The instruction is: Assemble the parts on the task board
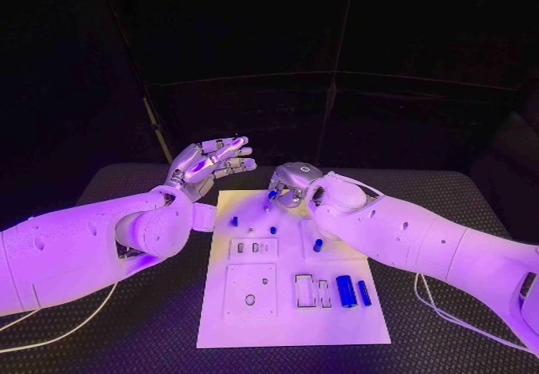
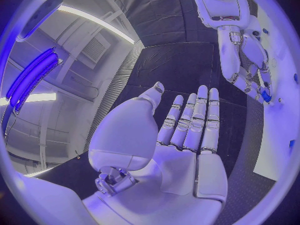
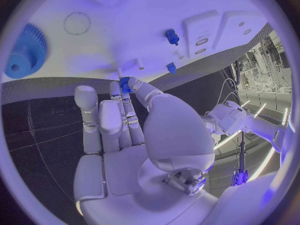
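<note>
The white rectangular task board (image 1: 294, 323) is seen lying in the middle of the black table (image 1: 124, 187); small blue parts are scattered over it; two blue cylinders (image 1: 353, 292) are laid side by side near its right edge, beside narrow slots; a large blue toothed gear (image 3: 25, 52) is seen on the board in the right wrist view. The silver right hand (image 1: 294, 185) is held over the board's far edge; a small blue toothed part (image 3: 125, 84) is pinched at its fingertips (image 3: 134, 83). The silver left hand (image 1: 211, 164) is raised beyond the board's far left corner, fingers (image 2: 195, 120) stretched straight and close together, nothing held.
</note>
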Tool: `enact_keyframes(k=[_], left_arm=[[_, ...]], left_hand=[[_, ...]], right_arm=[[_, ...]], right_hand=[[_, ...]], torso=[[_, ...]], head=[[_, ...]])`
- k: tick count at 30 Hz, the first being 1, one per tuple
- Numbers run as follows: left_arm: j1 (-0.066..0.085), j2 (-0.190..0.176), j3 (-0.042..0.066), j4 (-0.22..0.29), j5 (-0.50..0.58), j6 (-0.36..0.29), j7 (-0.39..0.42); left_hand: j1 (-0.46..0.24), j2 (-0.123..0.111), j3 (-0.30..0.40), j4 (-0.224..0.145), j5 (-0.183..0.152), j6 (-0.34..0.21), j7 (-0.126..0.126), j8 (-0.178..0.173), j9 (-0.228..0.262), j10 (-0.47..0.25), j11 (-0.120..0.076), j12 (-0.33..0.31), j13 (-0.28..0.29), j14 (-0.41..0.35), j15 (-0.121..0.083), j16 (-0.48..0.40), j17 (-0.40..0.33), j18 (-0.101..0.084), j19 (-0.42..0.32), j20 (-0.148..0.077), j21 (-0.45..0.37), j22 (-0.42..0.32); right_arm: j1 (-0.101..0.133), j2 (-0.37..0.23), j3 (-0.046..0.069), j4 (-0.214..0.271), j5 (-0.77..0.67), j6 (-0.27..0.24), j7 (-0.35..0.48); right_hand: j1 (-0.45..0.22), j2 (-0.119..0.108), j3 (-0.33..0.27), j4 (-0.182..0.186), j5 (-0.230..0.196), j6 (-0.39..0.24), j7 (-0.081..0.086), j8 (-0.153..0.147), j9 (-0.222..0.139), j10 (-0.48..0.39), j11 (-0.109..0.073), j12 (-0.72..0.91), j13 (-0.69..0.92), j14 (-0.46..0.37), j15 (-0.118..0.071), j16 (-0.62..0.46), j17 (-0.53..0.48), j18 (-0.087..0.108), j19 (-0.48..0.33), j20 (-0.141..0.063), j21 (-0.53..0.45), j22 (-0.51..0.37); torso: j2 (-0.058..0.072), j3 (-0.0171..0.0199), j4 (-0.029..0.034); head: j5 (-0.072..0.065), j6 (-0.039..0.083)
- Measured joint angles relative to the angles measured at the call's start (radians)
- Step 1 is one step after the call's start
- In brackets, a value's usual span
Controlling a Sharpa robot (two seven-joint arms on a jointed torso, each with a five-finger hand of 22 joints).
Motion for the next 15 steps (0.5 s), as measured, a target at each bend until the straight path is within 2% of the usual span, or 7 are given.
enact_keyframes(k=[7, 15], left_arm=[[0.0, 0.003, 0.0, -0.002, 0.0, 0.001, -0.001], [0.001, 0.005, 0.0, -0.003, 0.0, 0.001, -0.001]], left_hand=[[0.0, 0.0, 0.0, 0.0, 0.0, 0.0, 0.0, 0.0, 0.0, 0.0, 0.0, 0.0, 0.0, 0.0, 0.0, 0.0, 0.0, 0.0, 0.0, 0.0, 0.0, 0.0], [0.0, 0.0, 0.0, 0.0, 0.0, 0.0, 0.0, 0.0, 0.0, 0.0, 0.0, 0.0, 0.0, 0.0, 0.0, 0.0, 0.0, 0.0, 0.0, 0.0, 0.0, 0.0]], right_arm=[[0.0, 0.025, 0.0, -0.036, -0.011, -0.027, -0.004], [0.0, 0.053, 0.0, -0.076, -0.017, -0.03, -0.003]], right_hand=[[0.0, 0.0, 0.003, 0.003, 0.0, 0.0, 0.0, -0.003, -0.003, 0.0, 0.0, -0.004, 0.0, 0.0, 0.0, 0.006, 0.003, 0.0, 0.0, 0.0, 0.004, 0.002], [0.0, 0.0, 0.003, 0.003, -0.004, -0.003, 0.0, -0.004, -0.003, 0.0, 0.0, -0.004, 0.0, 0.0, 0.0, 0.006, 0.005, 0.0, 0.003, 0.003, 0.004, 0.004]], torso=[[0.0, 0.0, -0.0007], [0.0, 0.0002, -0.0007]], head=[[0.002, -0.002], [0.007, -0.005]])
